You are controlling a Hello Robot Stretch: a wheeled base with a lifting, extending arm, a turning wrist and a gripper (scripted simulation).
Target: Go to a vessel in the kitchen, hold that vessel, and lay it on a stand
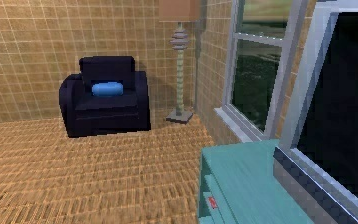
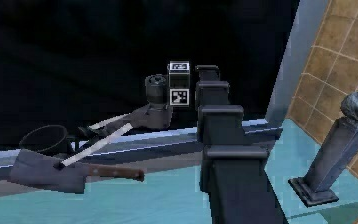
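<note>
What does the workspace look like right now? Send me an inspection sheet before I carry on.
Surface: teal stand, with a dark screen standing at its back.
Job's things: grey flat thing with a brown handle lies on the stand; cannot tell whether it is the vessel.
Clutter: statue base on the stand, at the arm side view's right.
Grippers: pincer ends by the grey thing; cannot tell whether it holds anything.
Cables: nothing seen.
Surroundings: dark armchair with a blue cushion, floor lamp, window, woven floor.
</note>
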